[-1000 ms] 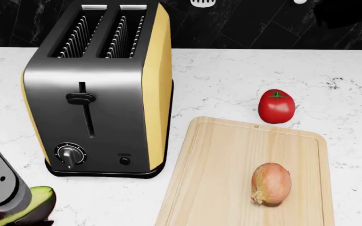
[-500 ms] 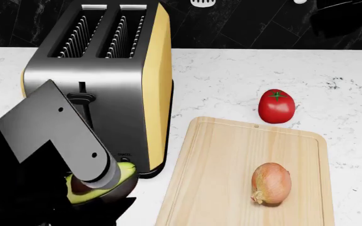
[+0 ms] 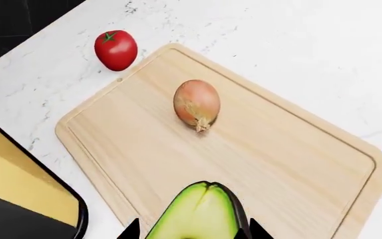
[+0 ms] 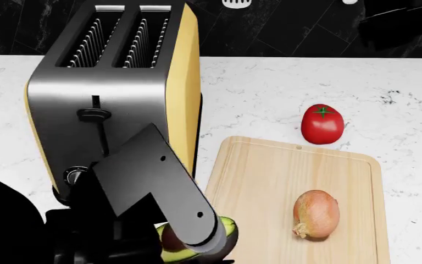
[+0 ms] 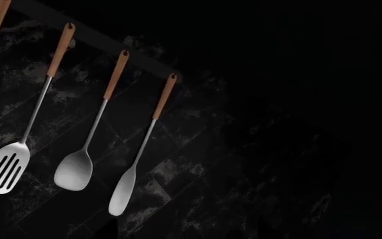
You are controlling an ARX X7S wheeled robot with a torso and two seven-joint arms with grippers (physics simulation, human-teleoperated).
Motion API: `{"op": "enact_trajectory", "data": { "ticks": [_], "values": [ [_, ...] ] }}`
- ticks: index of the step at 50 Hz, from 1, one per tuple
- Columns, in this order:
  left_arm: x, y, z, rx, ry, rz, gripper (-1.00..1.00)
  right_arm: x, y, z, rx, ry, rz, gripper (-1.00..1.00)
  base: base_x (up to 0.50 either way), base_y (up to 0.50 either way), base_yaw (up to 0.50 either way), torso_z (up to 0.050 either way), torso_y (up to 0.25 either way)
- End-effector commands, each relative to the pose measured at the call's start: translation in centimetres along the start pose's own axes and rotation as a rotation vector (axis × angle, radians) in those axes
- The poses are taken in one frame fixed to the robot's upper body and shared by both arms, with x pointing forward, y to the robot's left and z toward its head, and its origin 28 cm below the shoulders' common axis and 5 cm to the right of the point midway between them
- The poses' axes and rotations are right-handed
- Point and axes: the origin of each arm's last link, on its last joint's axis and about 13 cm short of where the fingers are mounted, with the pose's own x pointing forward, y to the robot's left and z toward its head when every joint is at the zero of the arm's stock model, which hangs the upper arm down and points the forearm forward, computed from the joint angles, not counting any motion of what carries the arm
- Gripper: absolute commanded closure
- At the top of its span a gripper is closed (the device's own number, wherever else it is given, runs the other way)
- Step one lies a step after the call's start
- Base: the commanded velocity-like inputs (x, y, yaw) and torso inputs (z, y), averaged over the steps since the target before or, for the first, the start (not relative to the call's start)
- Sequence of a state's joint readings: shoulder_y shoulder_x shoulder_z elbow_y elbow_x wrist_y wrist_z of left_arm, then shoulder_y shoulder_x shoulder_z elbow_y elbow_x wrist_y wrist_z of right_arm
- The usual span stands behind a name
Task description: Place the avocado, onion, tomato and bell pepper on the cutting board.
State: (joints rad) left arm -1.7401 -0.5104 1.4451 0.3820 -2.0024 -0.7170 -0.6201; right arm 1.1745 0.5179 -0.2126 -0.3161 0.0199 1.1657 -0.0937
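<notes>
A halved avocado (image 3: 198,219) sits between the dark fingertips of my left gripper (image 3: 195,232), which is shut on it. It hangs over the near left edge of the light-wood cutting board (image 4: 266,170). In the head view my left arm covers most of the avocado (image 4: 229,226). The yellow-brown onion (image 4: 316,213) lies on the board. On the counter just past the board's far edge stands the red tomato (image 4: 322,124). The wrist view also shows the onion (image 3: 196,102), the tomato (image 3: 116,50) and the board (image 3: 290,164). The bell pepper is out of view. My right gripper's jaws are lost in the dark.
A large black and yellow toaster (image 4: 116,99) stands on the white marble counter (image 4: 270,88), left of the board. Its side (image 3: 12,189) is close to my left gripper. The right wrist view faces a black wall with hanging utensils (image 5: 75,169).
My left arm has carried the avocado to the right, from the counter's front left corner, past the toaster's front, to the board's near left edge. Onion and tomato have not moved.
</notes>
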Motion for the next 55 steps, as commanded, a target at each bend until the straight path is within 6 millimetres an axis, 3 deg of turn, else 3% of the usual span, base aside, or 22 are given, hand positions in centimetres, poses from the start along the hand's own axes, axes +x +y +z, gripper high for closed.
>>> {"op": "enact_trajectory", "data": {
  "ticks": [1, 16, 24, 25, 35, 55],
  "values": [
    [2.4, -0.3, 0.2, -0.001, -0.02, -0.065, 1.0, -0.1, 0.2, -0.4, 0.016, -0.004, 0.001, -1.0, 0.0, 0.0, 0.0, 0.0, 0.0],
    [4.2, -0.6, -1.2, -0.029, 0.021, -0.106, 1.0, -0.2, 0.2, -0.8, 0.016, 0.005, -0.001, -1.0, 0.0, 0.0, 0.0, 0.0, 0.001],
    [3.9, -0.7, -0.4, -0.015, 0.0, -0.11, 1.0, -0.2, 0.2, -0.9, 0.022, 0.005, -0.003, -1.0, 0.0, 0.0, 0.0, 0.0, 0.0],
    [3.8, -0.5, -0.2, -0.015, -0.001, -0.105, -1.0, -0.2, 0.2, -0.9, 0.022, 0.005, -0.002, -1.0, 0.0, 0.0, 0.0, 0.0, 0.0],
    [2.4, -0.7, 0.4, 0.002, -0.016, -0.087, -1.0, 0.0, 0.2, -0.4, 0.018, -0.002, 0.0, -1.0, 0.0, 0.0, 0.0, 0.0, 0.0],
    [-5.1, 0.3, -1.0, -0.062, 0.019, 0.078, -1.0, 0.1, 0.3, 0.3, 0.015, -0.017, 0.01, -1.0, 0.0, 0.0, 0.0, 0.0, 0.0]
  ]
}}
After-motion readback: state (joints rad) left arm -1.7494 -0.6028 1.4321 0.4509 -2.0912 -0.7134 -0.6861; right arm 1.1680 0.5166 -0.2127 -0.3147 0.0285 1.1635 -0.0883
